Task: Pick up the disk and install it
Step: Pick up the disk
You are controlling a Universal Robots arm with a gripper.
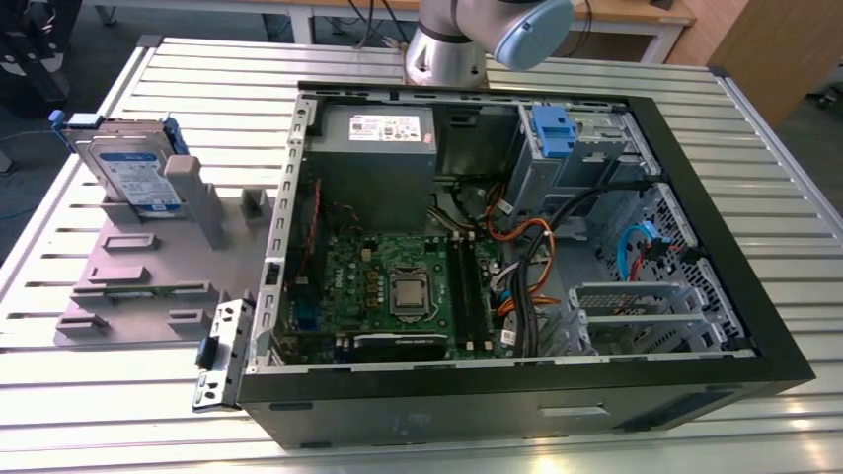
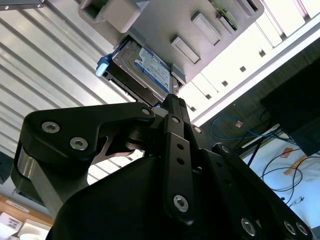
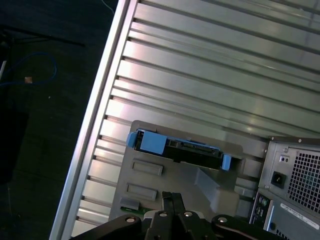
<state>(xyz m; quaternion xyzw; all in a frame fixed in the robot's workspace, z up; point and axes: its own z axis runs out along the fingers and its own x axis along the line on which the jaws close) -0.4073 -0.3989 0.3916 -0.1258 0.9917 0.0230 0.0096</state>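
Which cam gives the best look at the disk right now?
Exterior view: the disk stands upright in a grey holder, label face visible. Second wrist view catches the disk obliquely; first wrist view, the disk edge-on.

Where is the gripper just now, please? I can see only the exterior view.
Observer: In the first wrist view the gripper points down at the grey holder, close to the disk standing in it but apart from it.
Operator: Thank you. Is it carrying anything?
Observer: No. In both wrist views its jaws are shut together with nothing between them.
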